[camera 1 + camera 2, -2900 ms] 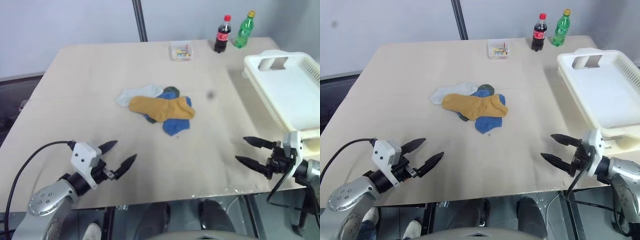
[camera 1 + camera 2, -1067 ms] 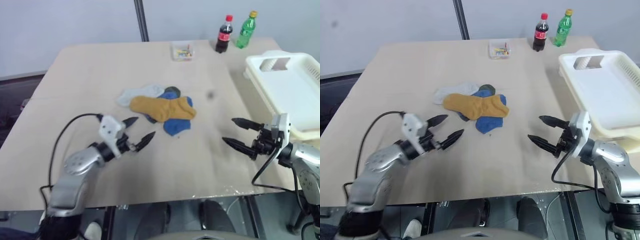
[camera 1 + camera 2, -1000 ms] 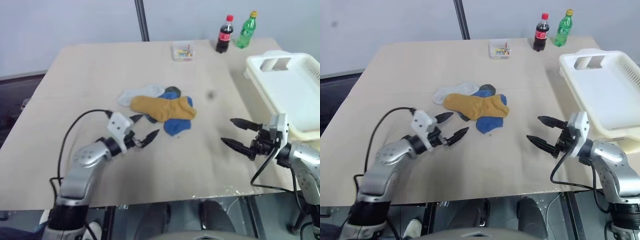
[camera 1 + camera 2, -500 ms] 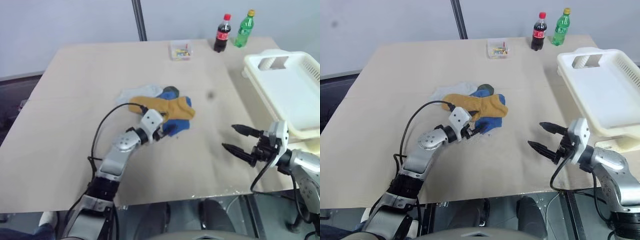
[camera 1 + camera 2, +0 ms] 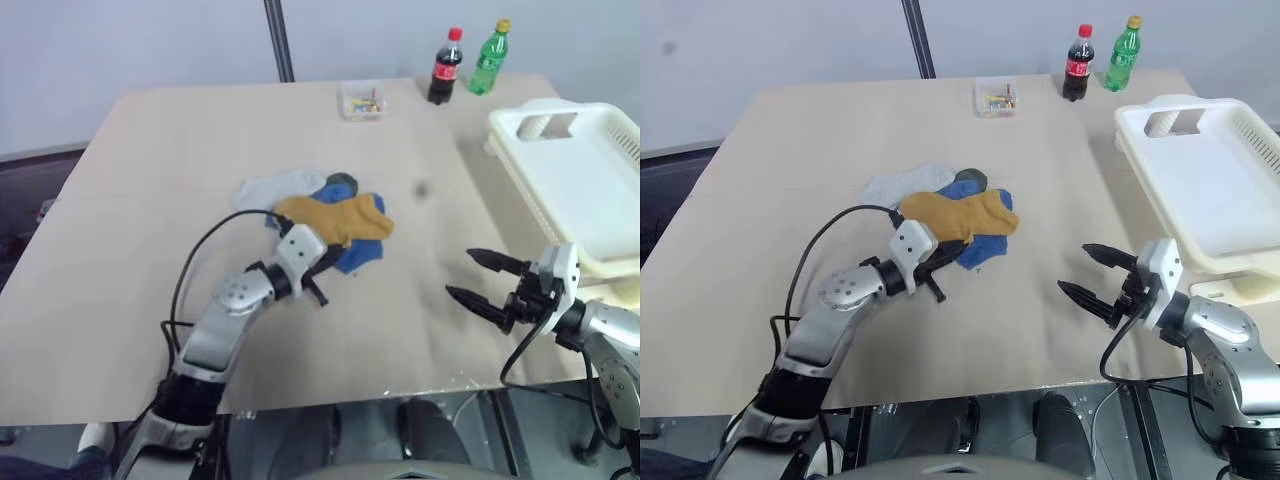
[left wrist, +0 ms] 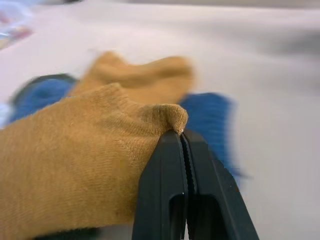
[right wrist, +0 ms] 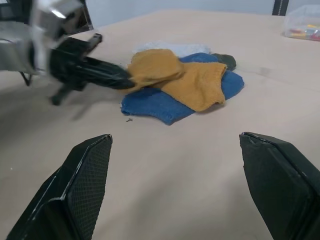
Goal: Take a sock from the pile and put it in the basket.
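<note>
**Clearance: pile → basket**

Table [image 5: 180, 160] mostly bare. Open lane runs from the pile [image 5: 320, 215] at frame centre rightward to the basket [image 5: 575, 170] on the right edge; only a small dark spot on the surface between. Left gripper [image 5: 952, 250] w/ arm + cable takes the lower-left approach to the pile. Right gripper [image 5: 482, 283], fingers spread, sits lower right, just below the basket's near corner, partly in the lane. Upper centre: small clear box [image 5: 362, 101]; cola bottle [image 5: 445, 66] and green bottle [image 5: 488, 58] near the basket's far end. Upper-left table free.
</note>
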Action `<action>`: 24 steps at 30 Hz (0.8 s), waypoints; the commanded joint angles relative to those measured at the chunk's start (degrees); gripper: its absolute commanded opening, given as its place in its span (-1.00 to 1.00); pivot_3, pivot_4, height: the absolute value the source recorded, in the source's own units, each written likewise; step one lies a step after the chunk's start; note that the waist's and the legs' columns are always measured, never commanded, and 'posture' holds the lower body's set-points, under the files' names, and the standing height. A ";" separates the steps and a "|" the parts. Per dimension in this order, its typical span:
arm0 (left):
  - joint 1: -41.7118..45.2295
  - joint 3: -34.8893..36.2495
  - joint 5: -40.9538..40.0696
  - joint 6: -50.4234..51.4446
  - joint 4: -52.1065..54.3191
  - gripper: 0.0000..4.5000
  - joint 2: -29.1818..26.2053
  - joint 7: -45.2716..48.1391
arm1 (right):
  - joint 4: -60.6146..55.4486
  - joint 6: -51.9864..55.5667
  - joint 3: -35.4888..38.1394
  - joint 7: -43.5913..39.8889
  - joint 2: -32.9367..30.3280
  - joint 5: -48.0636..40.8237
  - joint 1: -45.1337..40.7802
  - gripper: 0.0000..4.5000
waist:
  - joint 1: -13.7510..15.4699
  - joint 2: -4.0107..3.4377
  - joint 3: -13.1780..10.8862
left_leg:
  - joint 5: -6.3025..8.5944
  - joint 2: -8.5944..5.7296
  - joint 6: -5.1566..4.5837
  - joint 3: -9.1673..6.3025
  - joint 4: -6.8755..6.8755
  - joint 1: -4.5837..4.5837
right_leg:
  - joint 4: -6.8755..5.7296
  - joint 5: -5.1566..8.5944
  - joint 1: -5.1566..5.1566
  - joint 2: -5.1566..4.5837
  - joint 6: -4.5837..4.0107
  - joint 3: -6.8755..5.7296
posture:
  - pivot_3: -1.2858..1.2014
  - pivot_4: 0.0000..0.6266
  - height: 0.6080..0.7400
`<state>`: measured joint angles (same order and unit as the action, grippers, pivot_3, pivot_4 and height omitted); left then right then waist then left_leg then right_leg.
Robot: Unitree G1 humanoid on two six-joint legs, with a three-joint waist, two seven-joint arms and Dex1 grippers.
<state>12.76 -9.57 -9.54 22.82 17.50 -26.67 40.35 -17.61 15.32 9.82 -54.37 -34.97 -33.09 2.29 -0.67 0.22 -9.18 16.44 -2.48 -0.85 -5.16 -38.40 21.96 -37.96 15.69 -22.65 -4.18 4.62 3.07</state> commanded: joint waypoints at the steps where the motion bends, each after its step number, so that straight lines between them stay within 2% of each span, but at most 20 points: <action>1: -0.07 -0.22 -4.91 6.58 6.76 -0.99 0.24 1.07 | -1.79 -1.31 0.20 0.21 0.45 0.05 0.27 0.89 | 0.15 0.00 0.00 | 0.03 -0.01 -0.05 -0.02 -0.01 0.00 | 0.00 0.00 0.02 0.00 0.00 -0.03 | 0.03 -0.52 1.00; 9: 4.47 -4.82 -9.87 15.43 5.78 -0.99 9.05 -1.69 | -1.69 -1.32 -0.32 0.10 0.67 0.62 0.01 0.89 | 0.10 0.01 0.00 | -0.01 -0.04 0.02 -0.02 -0.03 -0.02 | 0.00 0.00 0.07 0.01 0.00 -0.03 | 0.03 -0.52 1.00; 15: 9.55 -11.80 -5.90 14.40 -2.76 -0.99 13.68 -2.41 | -2.18 -1.16 -0.11 0.47 0.74 0.58 0.09 0.89 | 0.00 0.02 0.00 | -0.02 -0.05 0.03 -0.01 -0.04 -0.03 | -0.01 0.00 0.07 0.04 0.00 -0.02 | 0.03 -0.52 1.00; 20: 12.83 -13.49 -4.28 11.91 -7.96 -0.99 18.49 -4.44 | -3.09 -1.18 0.26 1.74 1.11 0.51 0.58 0.89 | 0.10 0.03 -0.01 | -0.02 -0.08 0.03 0.00 -0.06 -0.01 | 0.00 0.00 0.08 0.03 0.00 -0.02 | 0.03 -0.52 1.00; 24: 11.54 -8.53 -16.53 14.15 -4.20 -0.99 20.73 3.63 | -2.92 -1.00 0.39 2.63 1.02 0.86 0.38 0.89 | -0.02 0.03 0.00 | -0.03 -0.05 0.04 -0.01 -0.06 0.01 | 0.00 0.00 0.05 0.03 0.00 -0.01 | 0.03 -0.52 1.00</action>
<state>24.40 -20.64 -20.54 36.34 9.03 -6.32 40.49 -18.50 14.82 9.03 -52.18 -33.82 -31.91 2.82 -0.69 0.25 -9.18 16.41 -2.53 -0.81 -5.16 -38.46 21.97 -37.96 15.69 -22.61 -4.15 4.62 3.06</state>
